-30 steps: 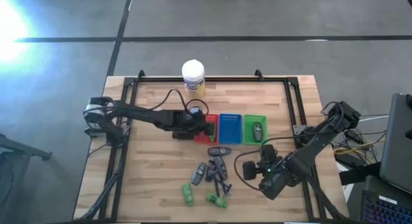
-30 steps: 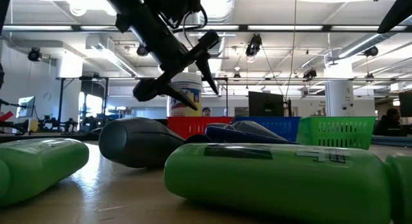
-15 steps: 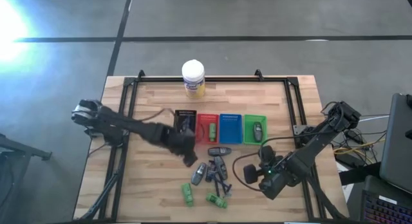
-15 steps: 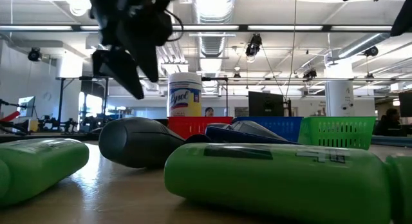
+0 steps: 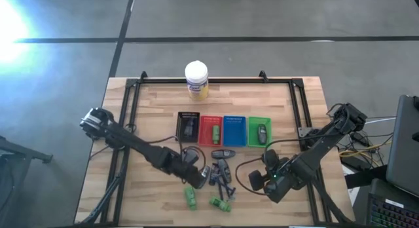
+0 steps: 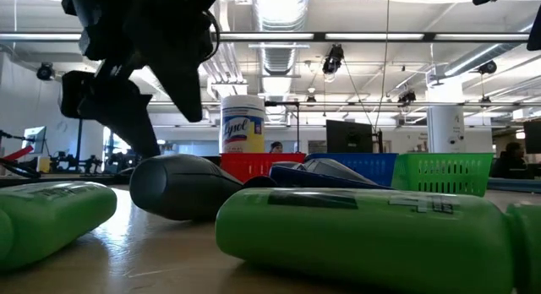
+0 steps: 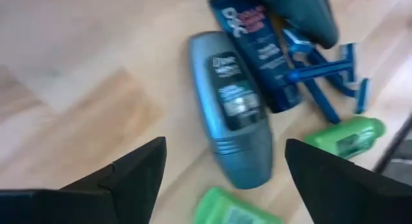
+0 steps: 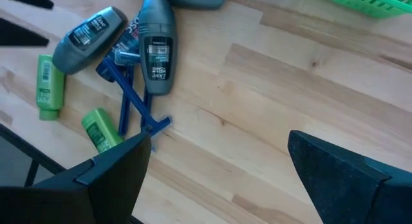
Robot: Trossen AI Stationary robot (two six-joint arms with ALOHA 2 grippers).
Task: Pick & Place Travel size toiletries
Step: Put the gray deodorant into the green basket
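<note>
The toiletries lie in a loose pile near the table's near edge [image 5: 216, 179]: grey-silver oval containers [image 7: 235, 114] [image 8: 158, 47], a dark blue tube [image 7: 261, 50], blue razors [image 8: 132, 95] and green bottles [image 8: 48, 85] [image 6: 363, 231]. My left gripper [image 5: 194, 176] [image 7: 225, 179] hangs open just above the pile's left side, one finger on either side of a grey container, touching nothing. Right of the pile, my right gripper [image 5: 272, 180] [image 8: 219, 185] waits open over bare wood.
A row of trays stands beyond the pile: black [image 5: 188, 116], red [image 5: 208, 120], blue [image 5: 234, 130] and green [image 5: 268, 123]. A dark item lies in the black one and a grey oval in the green. A white-lidded jar [image 5: 196, 79] stands at the far edge. One grey oval container lies between trays and pile.
My left gripper has swung from above the red and black trays toward the table's near edge and come down low over the left side of the pile. With the arm gone, the black tray and the dark item in it show. My right arm has kept still.
</note>
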